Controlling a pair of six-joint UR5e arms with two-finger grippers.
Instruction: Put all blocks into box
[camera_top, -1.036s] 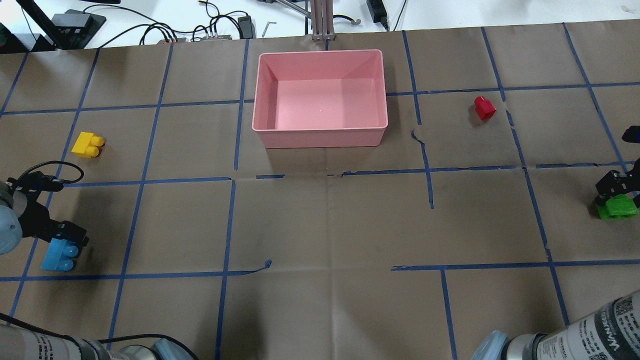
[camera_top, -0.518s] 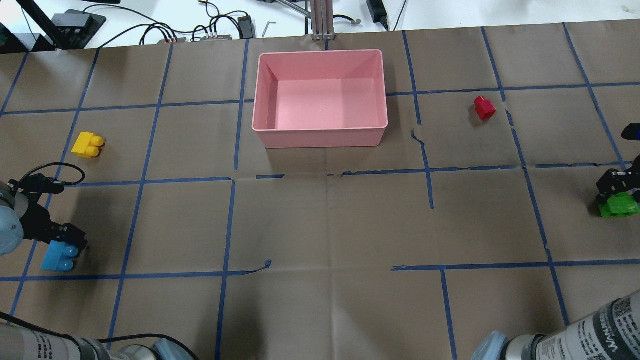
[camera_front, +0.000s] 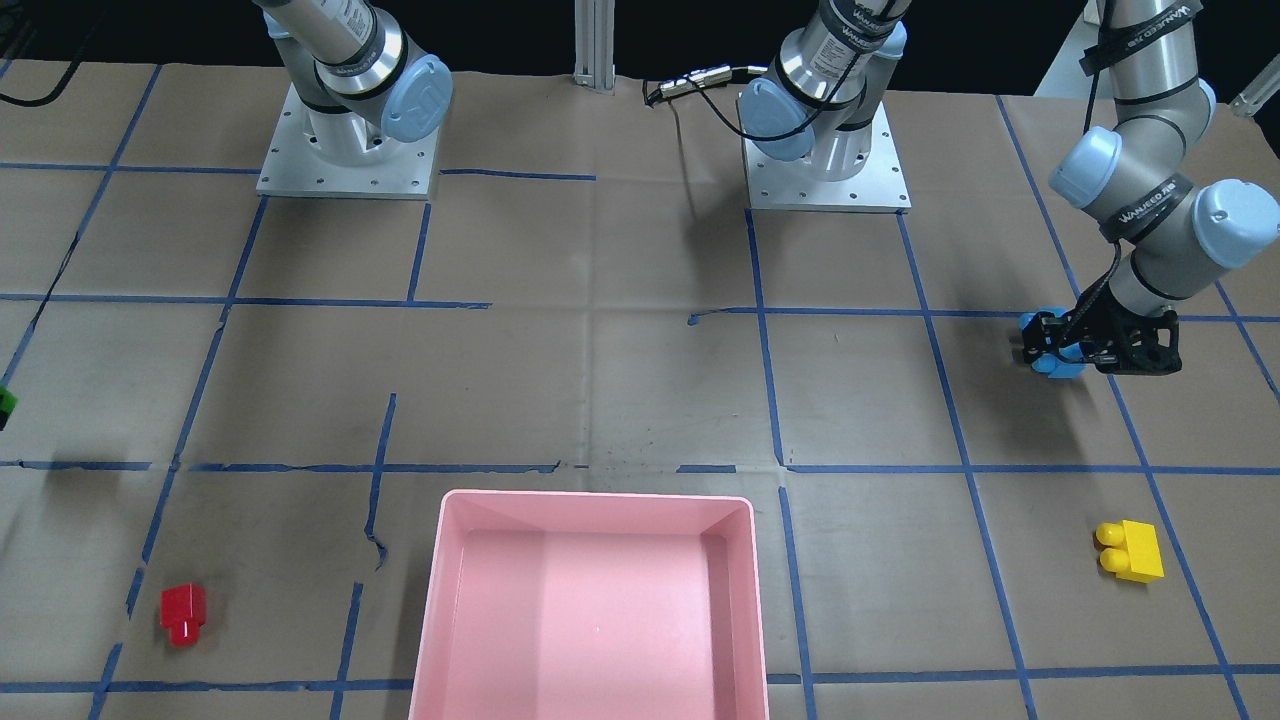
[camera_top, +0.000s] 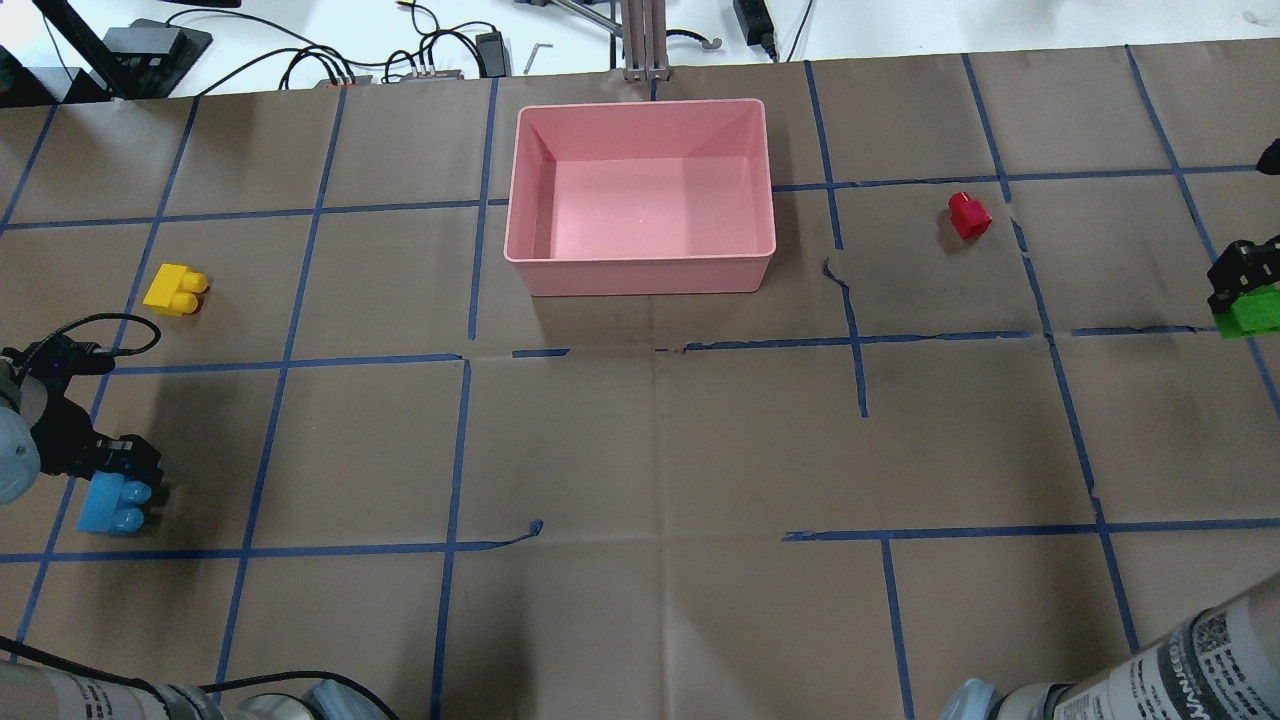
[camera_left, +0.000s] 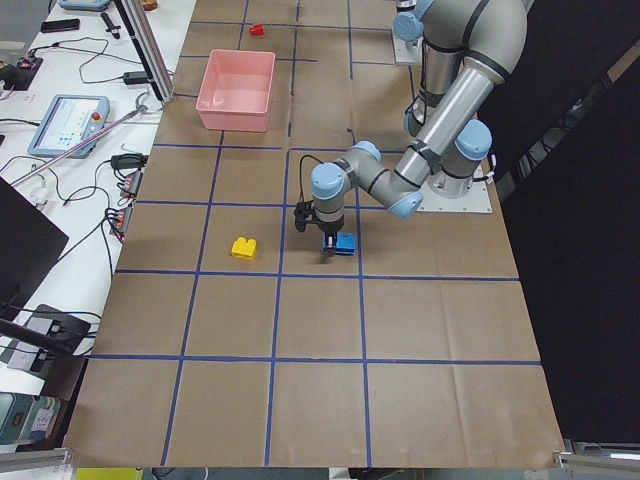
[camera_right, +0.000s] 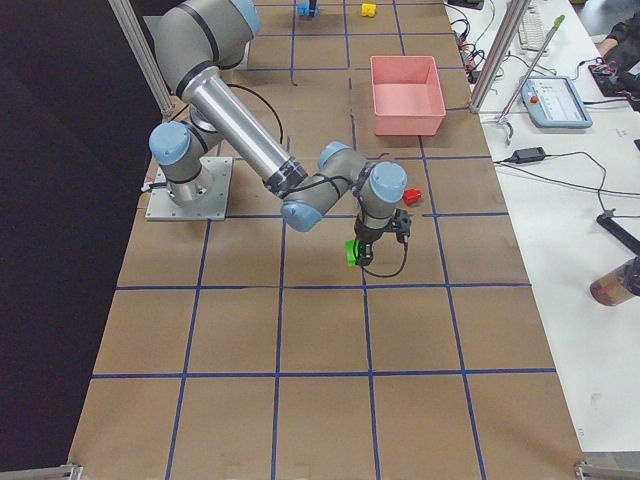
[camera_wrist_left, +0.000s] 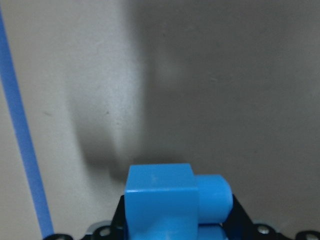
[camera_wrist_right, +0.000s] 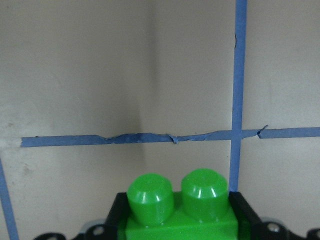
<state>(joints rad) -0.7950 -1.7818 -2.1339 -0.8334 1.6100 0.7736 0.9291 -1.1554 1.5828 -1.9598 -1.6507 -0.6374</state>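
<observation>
Two grippers sit at opposite table edges, a broad stretch of brown paper (camera_top: 650, 450) between them. The left gripper (camera_top: 122, 472) clamps the light-blue block (camera_top: 105, 510), near the yellow block (camera_top: 175, 291). The pink box (camera_top: 640, 262) stands centre-far, and the red block (camera_top: 968, 216) lies to its right. The right gripper (camera_top: 1243, 284) pinches the green block (camera_top: 1250, 313).

Light came evenly from above. I saw soft, dark shadows on the brown paper (camera_top: 660, 450) beside the pink box (camera_top: 640, 275) and toward both side edges of the overhead view. The exterior views were sharp. Up close, the blue block (camera_wrist_left: 159, 197) looked slightly soft, and small glints sat on the green block (camera_wrist_right: 177, 220).
</observation>
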